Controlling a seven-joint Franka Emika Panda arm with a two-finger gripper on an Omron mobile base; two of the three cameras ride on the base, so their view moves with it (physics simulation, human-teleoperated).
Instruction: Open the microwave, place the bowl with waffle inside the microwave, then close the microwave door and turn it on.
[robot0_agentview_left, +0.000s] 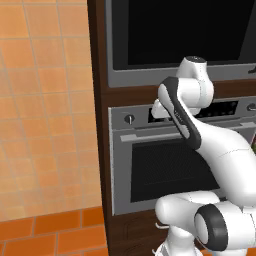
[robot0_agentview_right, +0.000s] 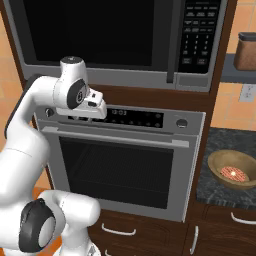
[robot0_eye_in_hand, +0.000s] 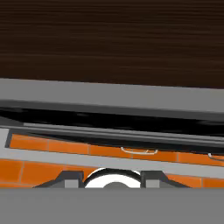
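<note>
Orange tiled wall (robot0_agentview_left: 45, 100) and orange tiled floor (robot0_agentview_left: 50, 232) surrounded a tall dark wood cabinet (robot0_agentview_left: 99, 150) that housed two built-in appliances, one above the other. Uppermost sat the microwave (robot0_agentview_right: 120, 42), with its wide glossy black microwave door (robot0_agentview_right: 85, 30) shut inside a grey metal frame, and a dark keypad panel (robot0_agentview_right: 200, 32) down its right side. Directly beneath it was a grey oven (robot0_agentview_right: 125, 165) with a knob (robot0_agentview_right: 181, 122), a dark display strip (robot0_agentview_right: 130, 117), a long bar handle (robot0_agentview_right: 115, 136) and a mesh window.

A white robot arm (robot0_agentview_left: 210, 150) with dark joints rose in front of the oven, its wrist bent toward the strip of wood between the two appliances. The gripper (robot0_eye_in_hand: 113, 175) pointed down in front of the oven's display strip, below the microwave. From the hand camera, only the two dark finger bases showed at the bottom, so whether the fingers stood apart or together could not be told; nothing was seen held between them. That same view showed dark wood grain above a grey metal band, with a black strip and the orange floor below it.

To the right of the oven, on a dark speckled counter (robot0_agentview_right: 212, 187), rested the bowl (robot0_agentview_right: 233, 169), tan-brown and round, with a reddish-orange speckled patch inside. It sat well apart from the gripper and lower than the microwave. A brown container (robot0_agentview_right: 246, 50) stood on a shelf higher up at the right edge.
</note>
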